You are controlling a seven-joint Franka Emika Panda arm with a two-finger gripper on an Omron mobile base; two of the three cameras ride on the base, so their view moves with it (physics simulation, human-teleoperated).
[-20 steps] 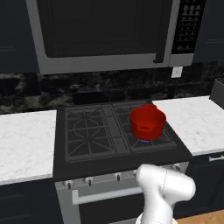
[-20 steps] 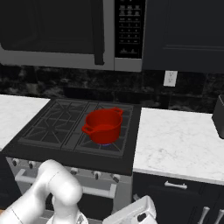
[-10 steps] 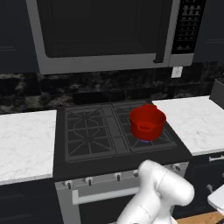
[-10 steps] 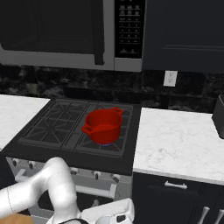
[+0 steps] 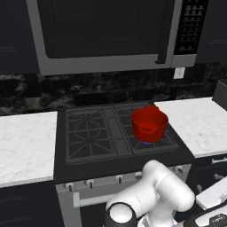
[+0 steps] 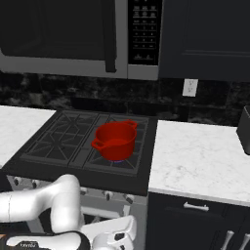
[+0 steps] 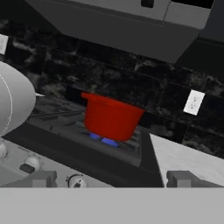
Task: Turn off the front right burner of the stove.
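Note:
The stove [image 5: 88, 133] is a black cooktop with dark grates and a steel front. A red pot [image 5: 149, 124] stands on its right side, over the front right burner [image 5: 156, 142], where a blue flame [image 7: 105, 141] burns under the pot. Small silver knobs [image 5: 119, 178] line the front panel, and two of them [image 7: 76, 181] lie just beyond my fingertips [image 7: 43, 178] in the hand view. My gripper [image 7: 113, 179] is open and holds nothing. It hangs low before the stove front, below the burner, and touches no knob. My folded arm [image 5: 159, 195] hides part of the panel.
A steel-framed microwave [image 5: 102, 35] hangs above the stove. White marble counters [image 5: 26, 146] [image 6: 195, 156] flank it on both sides. On the black backsplash is a wall outlet [image 6: 189, 87]. Dark cabinet doors with bar handles [image 6: 197, 207] sit under the right counter.
My arm has moved a little higher in front of the stove. The hand has slid left along the panel in the right base view. The pot and the flame are unchanged.

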